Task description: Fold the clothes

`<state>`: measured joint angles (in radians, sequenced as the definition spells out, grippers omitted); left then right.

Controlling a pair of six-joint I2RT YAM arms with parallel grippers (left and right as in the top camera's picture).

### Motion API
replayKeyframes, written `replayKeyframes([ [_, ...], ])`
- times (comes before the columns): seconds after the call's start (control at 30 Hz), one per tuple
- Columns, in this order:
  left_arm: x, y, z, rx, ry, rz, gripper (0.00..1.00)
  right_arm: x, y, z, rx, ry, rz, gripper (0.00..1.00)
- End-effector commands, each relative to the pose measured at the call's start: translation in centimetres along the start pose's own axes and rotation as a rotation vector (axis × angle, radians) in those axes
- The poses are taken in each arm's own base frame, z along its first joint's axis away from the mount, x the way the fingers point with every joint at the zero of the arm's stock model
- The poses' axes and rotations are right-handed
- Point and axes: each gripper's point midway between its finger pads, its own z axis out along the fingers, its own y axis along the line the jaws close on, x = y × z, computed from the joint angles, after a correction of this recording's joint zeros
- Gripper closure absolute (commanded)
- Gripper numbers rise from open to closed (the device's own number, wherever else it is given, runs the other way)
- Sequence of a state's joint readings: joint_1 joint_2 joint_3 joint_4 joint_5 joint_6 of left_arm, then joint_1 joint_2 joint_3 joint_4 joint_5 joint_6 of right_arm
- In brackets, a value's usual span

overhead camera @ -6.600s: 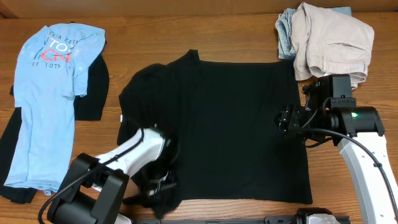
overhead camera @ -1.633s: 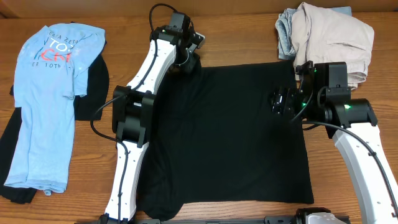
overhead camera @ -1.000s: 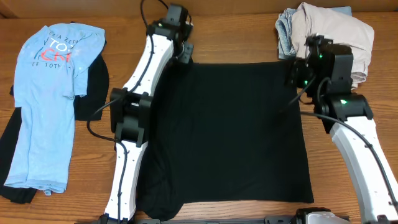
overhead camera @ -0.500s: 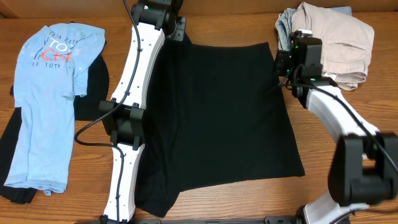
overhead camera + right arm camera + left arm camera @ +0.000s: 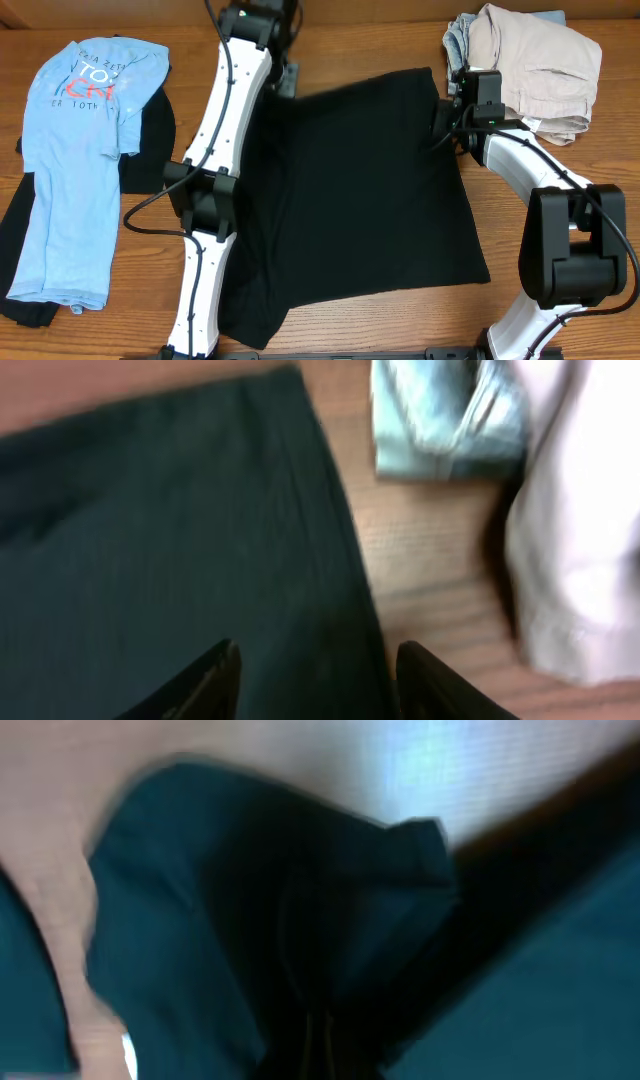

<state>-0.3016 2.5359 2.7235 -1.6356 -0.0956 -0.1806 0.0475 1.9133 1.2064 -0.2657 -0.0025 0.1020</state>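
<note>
Narrowing since a moment earlier, the right gripper (image 5: 318, 678) stood with jaws apart over the black T-shirt (image 5: 360, 200) at its upper right edge, while the left gripper (image 5: 286, 78) pinched closed on its upper left corner, the shirt spread mid-frame on the table (image 5: 400, 30), the light blue T-shirt (image 5: 75, 150) far left.
</note>
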Motion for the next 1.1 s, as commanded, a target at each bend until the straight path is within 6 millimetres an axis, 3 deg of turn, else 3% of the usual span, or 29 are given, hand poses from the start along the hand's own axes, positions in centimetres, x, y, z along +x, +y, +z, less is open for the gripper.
replayKeyframes([
  [0.0, 2.0, -2.2, -0.9, 0.058, 0.06, -0.029, 0.96, -1.9, 0.0, -1.9, -0.055, -0.027, 0.056, 0.45],
  [0.07, 3.1, -4.9, -0.8, 0.176, 0.113, -0.001, 0.96, -2.1, -0.1, -2.6, -0.082, -0.018, 0.09, 0.45],
  [0.13, 3.9, -6.1, -0.4, 0.196, 0.143, 0.015, 0.96, -2.2, -0.3, -3.3, -0.117, -0.011, 0.112, 0.45],
  [0.27, 5.1, -6.6, 0.8, 0.154, 0.19, 0.056, 0.82, -2.3, -1.4, -4.3, -0.124, -0.004, 0.139, 0.43],
  [0.4, 7.1, -7.1, 2.4, 0.154, 0.279, 0.07, 0.79, -1.8, -2.2, -4.5, -0.11, 0.02, 0.156, 0.42],
  [0.57, 8.9, -6.1, 4.2, 0.114, 0.366, 0.063, 0.78, -1.4, -2.3, -4.5, -0.108, 0.036, 0.156, 0.41],
  [0.7, 7.4, -5.6, 3.2, 0.128, 0.311, 0.038, 0.75, -1.4, -2.3, -4.5, -0.108, 0.035, 0.156, 0.4],
  [0.93, 2.4, -4.6, -0.2, 0.125, 0.079, 0.021, 0.44, -1.3, -2.3, -4.5, -0.107, 0.039, 0.157, 0.39],
  [1.07, -0.7, -4.9, -0.1, 0.14, -0.047, 0.054, 0.32, -1.3, -2.3, -4.5, -0.107, 0.04, 0.156, 0.38],
])
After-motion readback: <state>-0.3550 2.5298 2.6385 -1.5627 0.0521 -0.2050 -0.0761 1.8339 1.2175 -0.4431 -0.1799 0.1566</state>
